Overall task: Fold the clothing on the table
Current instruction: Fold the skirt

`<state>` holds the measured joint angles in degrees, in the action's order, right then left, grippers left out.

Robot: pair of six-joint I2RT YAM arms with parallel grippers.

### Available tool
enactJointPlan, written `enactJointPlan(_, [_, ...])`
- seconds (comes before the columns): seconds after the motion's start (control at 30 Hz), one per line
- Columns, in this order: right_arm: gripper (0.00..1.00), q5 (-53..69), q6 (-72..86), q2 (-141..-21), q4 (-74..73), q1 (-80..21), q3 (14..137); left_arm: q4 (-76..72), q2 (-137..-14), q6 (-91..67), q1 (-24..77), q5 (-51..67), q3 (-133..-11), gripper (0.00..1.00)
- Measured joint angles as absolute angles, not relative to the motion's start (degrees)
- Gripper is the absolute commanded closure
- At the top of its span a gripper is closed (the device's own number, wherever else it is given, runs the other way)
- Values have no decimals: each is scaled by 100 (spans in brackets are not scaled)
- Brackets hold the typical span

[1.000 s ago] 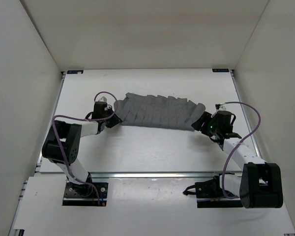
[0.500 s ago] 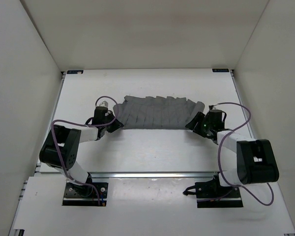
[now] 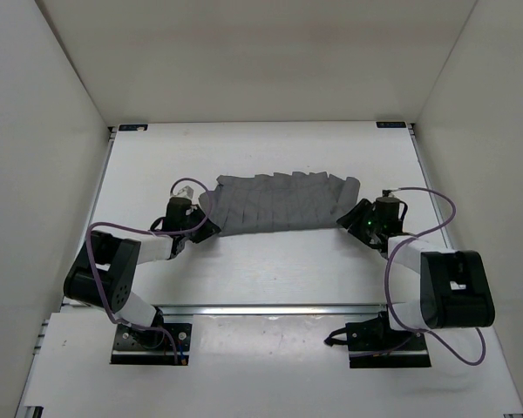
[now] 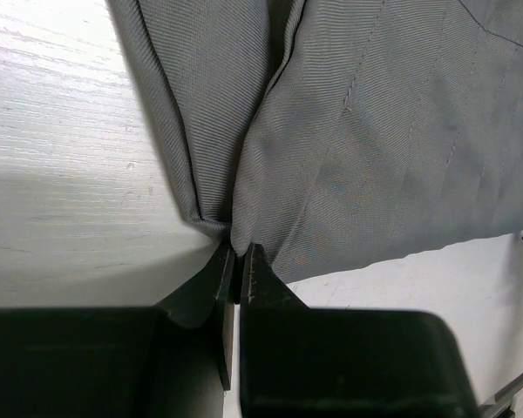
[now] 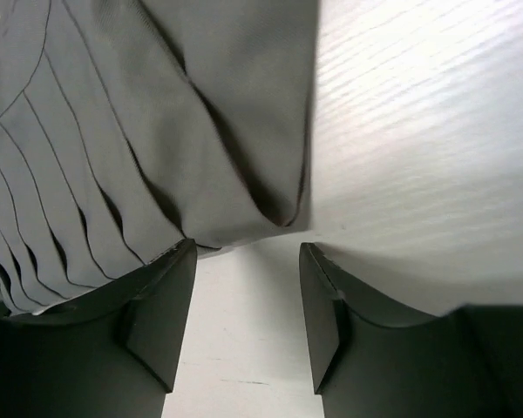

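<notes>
Currently: left end effector (image 4: 241, 254) closed at the clothing (image 4: 375, 131) hem, bite doubtful, right end effector (image 5: 247, 252) open astride its corner; lift now and you risk a slipped, lopsided fold.

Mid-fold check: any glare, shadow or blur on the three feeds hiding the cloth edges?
Top view: even, soft light; clothing sharp against the table, no glare. Left wrist: weave crisp, table washed out upper left, shadow band before the left gripper. Right wrist: bright glare on the table at right; right gripper dark, detail lost; cloth edge readable.
</notes>
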<state>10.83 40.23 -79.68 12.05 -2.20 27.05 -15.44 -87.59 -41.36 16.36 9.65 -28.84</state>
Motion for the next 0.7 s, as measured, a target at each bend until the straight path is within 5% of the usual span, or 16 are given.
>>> enactJointPlan(0.4, [59,1076,4204,-8191,1605,-104,2683,-1627,-8759,-4132,1678,987,-2845,100])
enactJointPlan(0.47, [74,1074,4204,-8313,1678,-93,2742,-1634,-8757,-4130,1678,987,-2840,100])
enactJointPlan(0.53, [99,1081,4182,-8399,1708,-69,2755,-1656,-8750,-4125,1678,987,-2821,100])
enactJointPlan(0.7, [100,1446,4106,-8455,1717,38,2797,-1658,-8742,-4093,1697,987,-2812,100])
